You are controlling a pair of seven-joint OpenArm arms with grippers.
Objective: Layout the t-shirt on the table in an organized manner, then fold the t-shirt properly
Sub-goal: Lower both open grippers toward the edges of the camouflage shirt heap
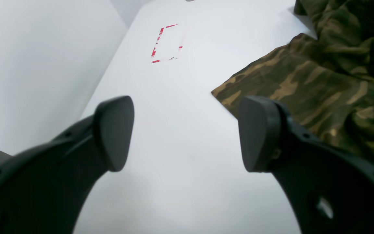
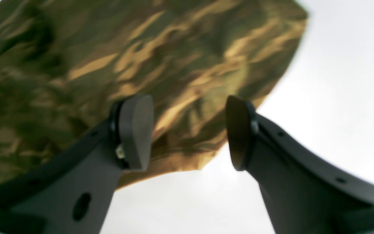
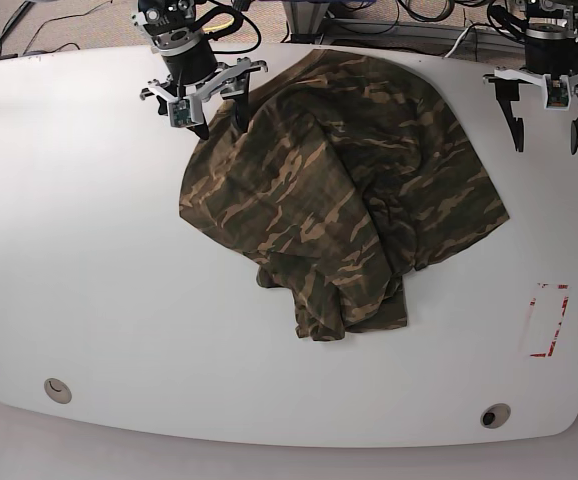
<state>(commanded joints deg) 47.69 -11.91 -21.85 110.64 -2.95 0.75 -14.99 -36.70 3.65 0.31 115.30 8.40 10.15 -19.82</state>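
Observation:
The camouflage t-shirt (image 3: pixel 339 190) lies crumpled in a heap on the middle of the white table (image 3: pixel 99 300). My right gripper (image 3: pixel 219 128) hangs open at the shirt's upper-left edge; in the right wrist view its fingers (image 2: pixel 136 130) stand apart just over the hem of the t-shirt (image 2: pixel 161 65), holding nothing. My left gripper (image 3: pixel 546 148) is open above bare table to the right of the shirt. In the left wrist view the left gripper (image 1: pixel 187 133) has the t-shirt (image 1: pixel 320 84) to its right, with one corner close to the right finger.
A red-outlined tape rectangle (image 3: pixel 547 320) marks the table near its right edge, also visible as the tape rectangle (image 1: pixel 167 44). Two round grommet holes (image 3: pixel 57 390) (image 3: pixel 494 415) sit near the front edge. Cables run behind the table's back edge.

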